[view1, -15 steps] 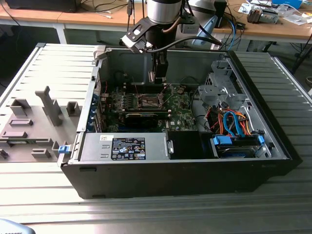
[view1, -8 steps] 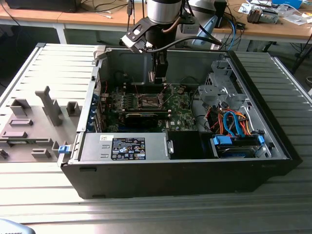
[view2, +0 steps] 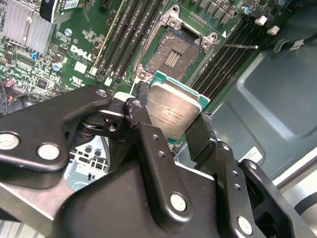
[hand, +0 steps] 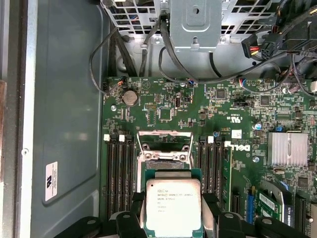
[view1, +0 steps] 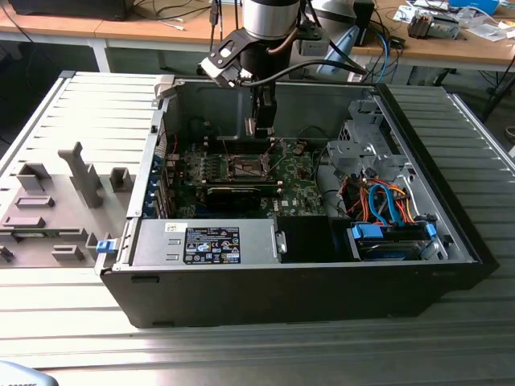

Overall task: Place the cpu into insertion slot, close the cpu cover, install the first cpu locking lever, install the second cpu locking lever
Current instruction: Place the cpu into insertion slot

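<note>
Gripper jaws pinch cpu by two opposite edges, in the air near slot, apart from it. Cpu likely light, stiff, thin, with a slick face and a fragile underside (edge hold suits it). Slot bare.
</note>
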Action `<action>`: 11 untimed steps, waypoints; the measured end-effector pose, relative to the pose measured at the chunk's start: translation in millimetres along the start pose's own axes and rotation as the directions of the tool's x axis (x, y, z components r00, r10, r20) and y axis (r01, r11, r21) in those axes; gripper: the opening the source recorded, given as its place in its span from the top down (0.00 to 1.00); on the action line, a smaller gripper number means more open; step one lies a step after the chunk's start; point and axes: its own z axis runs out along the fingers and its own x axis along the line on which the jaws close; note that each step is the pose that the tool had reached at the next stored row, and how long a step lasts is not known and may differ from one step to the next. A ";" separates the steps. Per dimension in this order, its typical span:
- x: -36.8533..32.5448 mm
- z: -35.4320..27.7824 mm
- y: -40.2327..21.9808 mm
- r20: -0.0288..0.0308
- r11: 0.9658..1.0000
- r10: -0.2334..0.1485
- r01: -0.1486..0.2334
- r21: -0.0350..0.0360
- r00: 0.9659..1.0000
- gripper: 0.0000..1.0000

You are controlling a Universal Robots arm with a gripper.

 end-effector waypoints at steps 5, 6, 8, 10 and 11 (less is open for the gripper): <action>0.0 0.0 0.0 0.000 1.000 0.005 -0.005 0.000 1.000 0.46; 0.0 0.0 0.0 0.000 1.000 0.006 -0.006 0.000 1.000 0.46; 0.0 0.0 0.0 0.000 1.000 0.008 -0.008 0.000 1.000 0.46; 0.0 0.0 0.0 0.000 1.000 0.009 -0.009 0.000 1.000 0.46; 0.0 0.0 0.0 0.000 1.000 0.009 -0.009 0.000 1.000 0.46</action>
